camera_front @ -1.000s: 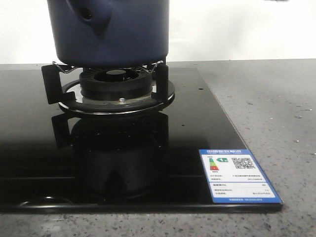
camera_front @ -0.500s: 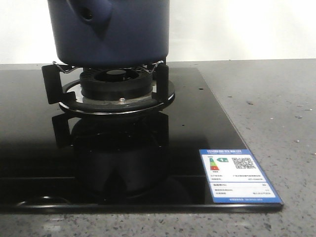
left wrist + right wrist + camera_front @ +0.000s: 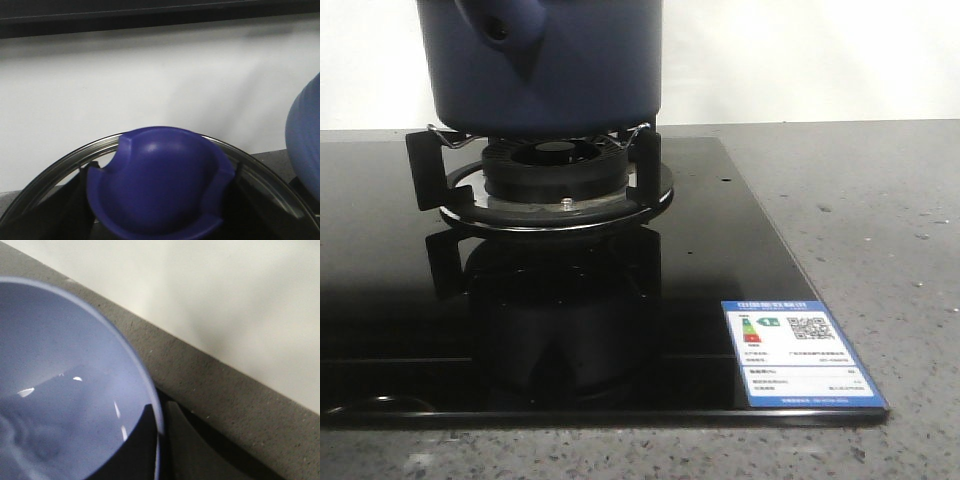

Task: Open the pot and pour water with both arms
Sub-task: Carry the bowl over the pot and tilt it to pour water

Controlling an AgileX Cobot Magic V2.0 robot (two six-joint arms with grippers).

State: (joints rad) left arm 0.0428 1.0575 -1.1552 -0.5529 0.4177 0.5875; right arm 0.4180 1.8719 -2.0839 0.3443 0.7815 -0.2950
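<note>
Front view, left to right: the pot [image 3: 548,65] was noted seated on the burner [image 3: 555,165] at the left of the black hob [image 3: 700,260], in the same place as a second earlier; its top was cropped, so lid on or off could not be told there. The energy label [image 3: 802,352] was seen shifted very slightly up and left, while the grey counter [image 3: 860,200] was unchanged. No arm was caught in this view. Left wrist view: a dark blue knob [image 3: 157,185] on a glass lid's metal rim [image 3: 47,175] was framed close, flanked by dark shapes taken to be the left gripper [image 3: 159,220] fingers, holding the lid up. Right wrist view: a lighter blue round vessel was shown, with the grey counter and white wall beyond; the right gripper's opening could not be told. Water was not made out. The pot was judged already open; whether pouring had begun could not be told.
</note>
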